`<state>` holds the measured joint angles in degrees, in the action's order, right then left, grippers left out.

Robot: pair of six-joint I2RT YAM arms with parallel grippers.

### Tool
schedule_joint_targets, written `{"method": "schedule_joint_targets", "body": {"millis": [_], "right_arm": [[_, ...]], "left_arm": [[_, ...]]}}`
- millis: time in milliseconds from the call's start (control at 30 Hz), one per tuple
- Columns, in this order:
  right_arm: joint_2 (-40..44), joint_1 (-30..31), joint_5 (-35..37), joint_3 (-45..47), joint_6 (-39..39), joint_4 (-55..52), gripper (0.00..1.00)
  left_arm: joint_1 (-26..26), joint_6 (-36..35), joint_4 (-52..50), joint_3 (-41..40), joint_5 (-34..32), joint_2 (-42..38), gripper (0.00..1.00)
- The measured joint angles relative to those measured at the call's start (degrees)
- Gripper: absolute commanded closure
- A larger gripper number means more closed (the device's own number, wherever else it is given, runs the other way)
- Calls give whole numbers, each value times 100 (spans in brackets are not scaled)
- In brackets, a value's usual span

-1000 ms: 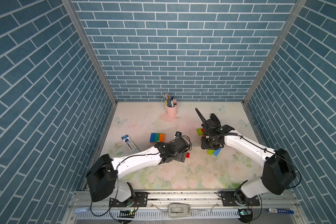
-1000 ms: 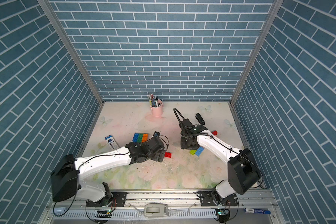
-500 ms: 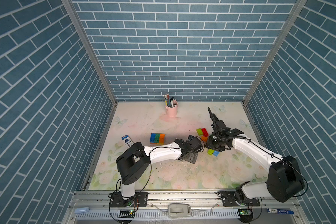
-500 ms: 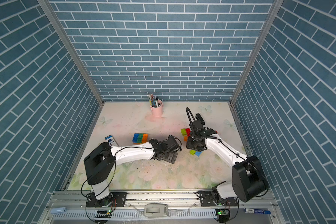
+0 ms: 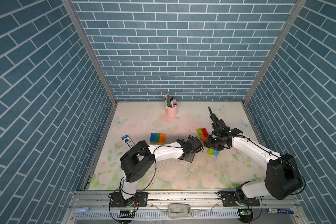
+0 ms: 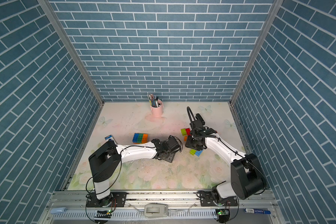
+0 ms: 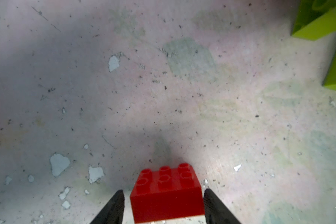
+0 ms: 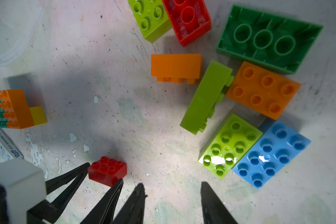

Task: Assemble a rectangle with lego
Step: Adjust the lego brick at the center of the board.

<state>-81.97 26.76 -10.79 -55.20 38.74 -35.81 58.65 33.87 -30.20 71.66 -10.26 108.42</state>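
Surface: scuffed floral tabletop (image 5: 163,174), blue brick-pattern walls (image 5: 173,48).
Left gripper (image 7: 162,190): jaws flank red brick (image 7: 166,186); actual pinch unclear.
Right gripper (image 8: 172,184): spread, empty, just beside red brick.
Loose lego bricks (image 8: 230,145): clustered near red brick.

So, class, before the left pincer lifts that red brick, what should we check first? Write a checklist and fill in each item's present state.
1. red brick sits between the left pincer jaws: ok.
2. Jaws clamped on it: not ok, a gap shows on one side.
3. Brick studs up: ok.
4. right pincer open and empty: ok.
5. The two pincers apart: cannot tell, their fingers sit very close.
6. blue, green and orange block unobstructed: ok.
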Motion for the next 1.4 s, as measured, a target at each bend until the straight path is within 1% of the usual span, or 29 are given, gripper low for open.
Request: {"method": "schedule_joint_targets", "body": {"millis": [133,233,433,567,700,800,867,967,1067,1233,1400], "right_arm": [[-48,-24,-109,39,0,68,52],[-70,-68,-317,79,0,92,52],[-85,-345,-1185,166,-4,205,52],[-166,-487,-2026,271,-2,297,51],[-308,-490,-2828,299,-2,424,51],[-356,-463,-3241,291,-13,442,52],[-389,-439,-3432,262,-22,424,52],[-470,-376,-3646,155,-46,358,51],[-590,-219,-3759,-2,-160,295,48],[-815,2,-3862,-258,-354,114,44],[-1019,63,-3976,-411,-627,-81,44]], "left_arm": [[-35,-153,254,-39,15,-4,48],[-46,-306,459,-144,44,-35,51],[-101,-739,966,-570,188,-286,52],[-125,-1252,1725,-1333,348,-809,50],[-127,-1838,2809,-2275,608,-1499,50],[-127,-2201,3609,-2789,824,-1880,49],[-127,-2387,4022,-2994,935,-2041,49],[-127,-2590,4522,-3141,1080,-2186,49],[-127,-2712,4894,-3268,1193,-2288,49],[-127,-2804,5143,-3320,1342,-2337,50],[-127,-2859,5215,-3357,1451,-2498,52]]}}
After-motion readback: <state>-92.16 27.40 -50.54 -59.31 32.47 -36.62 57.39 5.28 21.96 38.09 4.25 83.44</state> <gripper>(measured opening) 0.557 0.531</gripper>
